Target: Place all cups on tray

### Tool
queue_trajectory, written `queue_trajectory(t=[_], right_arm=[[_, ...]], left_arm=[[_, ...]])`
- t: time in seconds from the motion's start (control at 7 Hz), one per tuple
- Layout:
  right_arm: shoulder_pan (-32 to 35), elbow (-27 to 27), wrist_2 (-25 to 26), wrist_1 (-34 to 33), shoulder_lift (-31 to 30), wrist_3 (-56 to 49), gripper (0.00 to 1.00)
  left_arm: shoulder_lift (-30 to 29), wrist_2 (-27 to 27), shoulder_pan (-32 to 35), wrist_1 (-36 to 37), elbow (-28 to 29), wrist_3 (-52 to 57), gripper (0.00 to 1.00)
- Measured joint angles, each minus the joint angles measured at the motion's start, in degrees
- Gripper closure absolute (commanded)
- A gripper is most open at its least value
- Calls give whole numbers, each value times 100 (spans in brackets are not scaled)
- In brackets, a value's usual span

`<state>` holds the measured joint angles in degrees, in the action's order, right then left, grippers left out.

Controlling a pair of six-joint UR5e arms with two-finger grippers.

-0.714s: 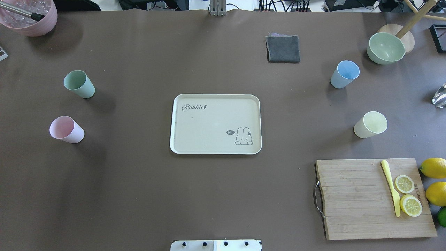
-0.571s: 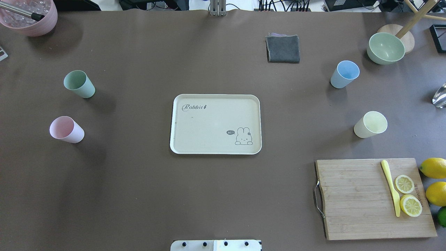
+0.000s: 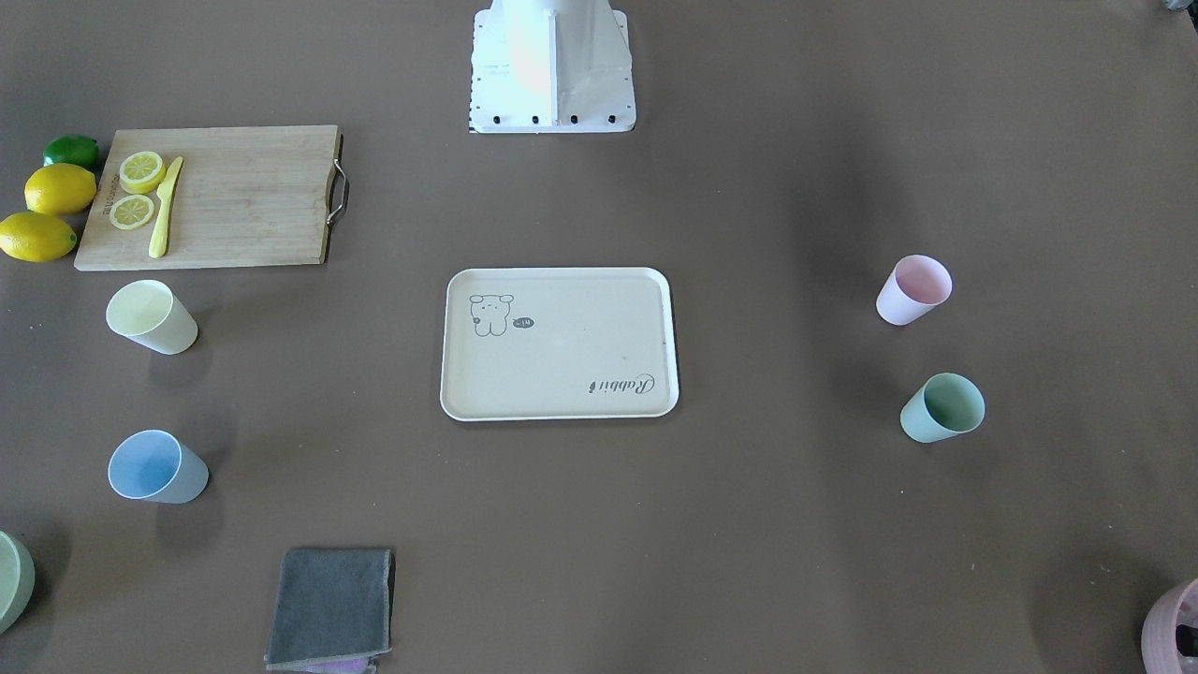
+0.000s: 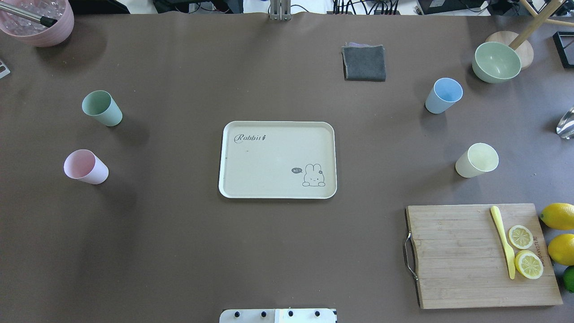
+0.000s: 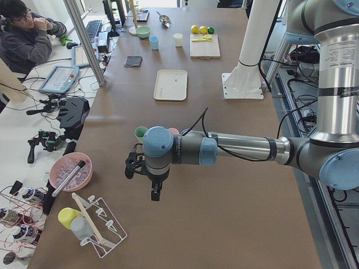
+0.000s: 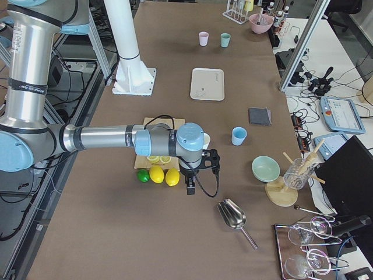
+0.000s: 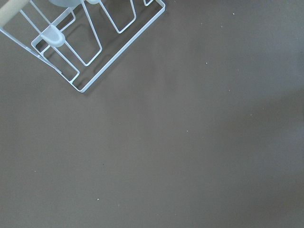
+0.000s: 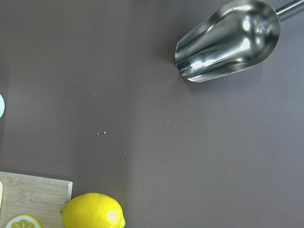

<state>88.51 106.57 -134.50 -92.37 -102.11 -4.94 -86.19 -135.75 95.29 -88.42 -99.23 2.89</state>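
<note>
The cream tray (image 4: pixel 269 161) lies at the table's middle with nothing on it; it also shows in the front view (image 3: pixel 562 356). The mint green cup (image 4: pixel 102 108) and pink cup (image 4: pixel 85 166) stand to its left. The blue cup (image 4: pixel 443 95) and yellow cup (image 4: pixel 477 160) stand to its right. All four are upright on the table, off the tray. My left gripper (image 5: pixel 155 192) hangs over the table's left end, beyond the pink and green cups. My right gripper (image 6: pixel 190 188) hangs over the right end by the lemons. I cannot tell whether either is open or shut.
A wooden cutting board (image 4: pixel 457 255) with lemon slices and a yellow knife lies front right, lemons (image 4: pixel 558 216) beside it. A grey cloth (image 4: pixel 364 63), a green bowl (image 4: pixel 496 62) and a pink bowl (image 4: pixel 38 20) stand at the back. A wire rack (image 7: pixel 80 42) and a metal scoop (image 8: pixel 228 40) lie at the ends.
</note>
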Motion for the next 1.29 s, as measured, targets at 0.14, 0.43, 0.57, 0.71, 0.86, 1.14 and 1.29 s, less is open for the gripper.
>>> queue_trajectory(t=[0.14, 0.43, 0.57, 0.71, 0.86, 1.14, 1.29], right_arm=[[0, 15, 2, 0, 11, 1, 0], [0, 45, 7, 8, 44, 42, 0], [1, 51, 2, 155, 45, 49, 0], [5, 36, -5, 581, 30, 57, 0], [8, 27, -1, 983, 25, 61, 0], [46, 77, 19, 1472, 210, 220, 0], [38, 84, -1, 1541, 429, 519, 0]], left_arm=[[-43, 49, 0, -2, -57, -14, 2], [-118, 77, 5, -14, -215, -31, 2], [-139, 77, 6, -96, -250, -36, 2], [-153, 75, 6, -345, -243, -40, 2], [-184, 83, 7, -712, -180, -48, 2], [-343, 79, 7, -1347, 18, -134, 2], [-375, 66, -2, -1709, 81, -167, 2]])
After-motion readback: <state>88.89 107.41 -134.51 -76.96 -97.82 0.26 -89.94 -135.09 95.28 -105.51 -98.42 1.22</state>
